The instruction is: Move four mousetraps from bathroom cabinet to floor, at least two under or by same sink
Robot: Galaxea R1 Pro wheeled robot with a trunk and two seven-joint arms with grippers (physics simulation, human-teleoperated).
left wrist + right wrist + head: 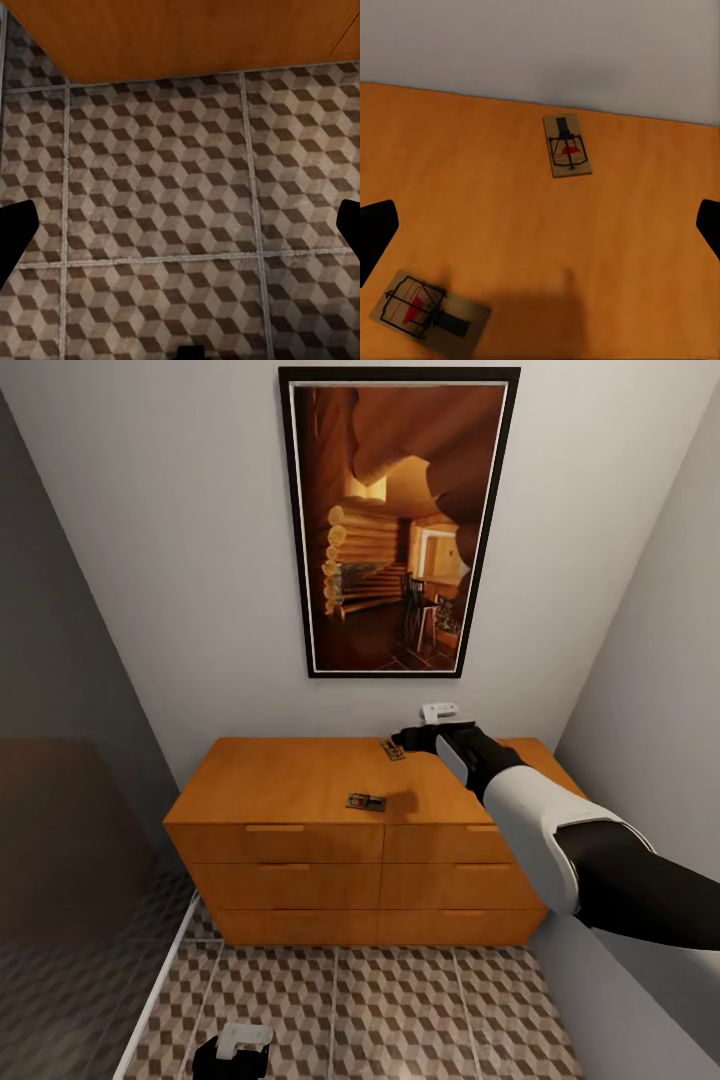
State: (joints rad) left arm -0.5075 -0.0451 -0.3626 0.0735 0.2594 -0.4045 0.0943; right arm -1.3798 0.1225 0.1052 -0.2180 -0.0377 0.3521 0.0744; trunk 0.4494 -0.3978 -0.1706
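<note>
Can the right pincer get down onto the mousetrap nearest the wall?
Probably yes: the right pincer hovers open beside the mousetrap on the cabinet top, nothing between them.

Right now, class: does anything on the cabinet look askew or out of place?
Two mousetraps lie on the cabinet top at different angles: one near the wall by the right gripper, one nearer the front edge. Neither is damaged or overhanging; nothing else stands out.

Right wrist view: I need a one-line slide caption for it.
Open right gripper hovers above the cabinet top, one mousetrap near the wall, another closer in.
</note>
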